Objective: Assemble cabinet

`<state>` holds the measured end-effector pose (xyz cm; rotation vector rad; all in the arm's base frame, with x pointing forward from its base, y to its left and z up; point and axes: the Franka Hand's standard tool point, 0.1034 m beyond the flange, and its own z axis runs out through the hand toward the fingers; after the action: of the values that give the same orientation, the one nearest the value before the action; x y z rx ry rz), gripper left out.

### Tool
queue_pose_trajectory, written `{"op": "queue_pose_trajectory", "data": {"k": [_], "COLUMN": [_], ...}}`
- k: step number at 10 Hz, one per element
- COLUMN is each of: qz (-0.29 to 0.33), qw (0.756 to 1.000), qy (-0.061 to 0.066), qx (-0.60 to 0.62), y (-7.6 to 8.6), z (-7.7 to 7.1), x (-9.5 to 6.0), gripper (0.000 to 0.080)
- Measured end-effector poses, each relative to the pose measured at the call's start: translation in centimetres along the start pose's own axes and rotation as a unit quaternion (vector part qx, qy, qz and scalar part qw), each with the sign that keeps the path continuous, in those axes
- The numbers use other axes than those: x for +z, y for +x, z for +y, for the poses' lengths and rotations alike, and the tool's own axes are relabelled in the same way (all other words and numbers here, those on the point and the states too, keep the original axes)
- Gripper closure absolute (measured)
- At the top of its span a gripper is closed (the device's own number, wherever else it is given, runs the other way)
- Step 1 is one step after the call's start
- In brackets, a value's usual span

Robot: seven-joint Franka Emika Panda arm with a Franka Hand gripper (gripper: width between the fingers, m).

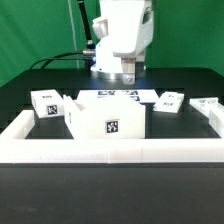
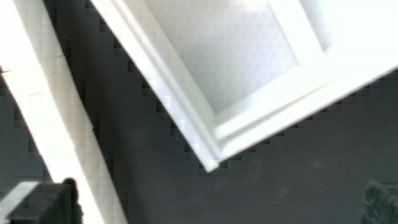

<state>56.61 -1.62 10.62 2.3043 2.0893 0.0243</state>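
The cabinet body (image 1: 106, 118), a large white open box with a square tag on its front, stands mid-table. In the wrist view one corner of it (image 2: 249, 70) shows from above, with its rim and recessed inside. Smaller white tagged blocks lie at the exterior view's left (image 1: 46, 103), right (image 1: 170, 100) and far right (image 1: 207, 104). My gripper (image 1: 128, 73) hangs above the table just behind the body and touches nothing. In the wrist view the gripper (image 2: 210, 206) is open and empty. Two dark fingers show at the picture's edges.
The long low white border rail (image 1: 110, 153) runs along the front and up both sides. The marker board (image 1: 122, 95) lies flat behind the body, under the gripper. A long white strip (image 2: 50, 120) runs beside the body in the wrist view. I cannot tell what it is.
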Motion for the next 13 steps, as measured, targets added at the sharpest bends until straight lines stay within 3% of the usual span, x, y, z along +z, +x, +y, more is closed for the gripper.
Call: {"op": "queue_pose_trajectory", "data": {"k": [5,7,8,10,13], "qz": [0.000,0.001,0.000,-0.005,-0.004], "qw": [1.000,0.993,0.988,0.975,0.977], "qy": [-0.001,-0.013,-0.007,-0.025,-0.022], "qx": [-0.002,-0.117,-0.156,-0.223,-0.210], "y": [-0.3,-1.9,-2.4,-3.3,-3.5], "z": [-0.2,-0.9,-1.6,-1.8,-2.0], "x": [0.2,0.9,1.5,1.8,2.0], "gripper": [0.0001,0.0001,0.0001,0.0001,0.0001]}}
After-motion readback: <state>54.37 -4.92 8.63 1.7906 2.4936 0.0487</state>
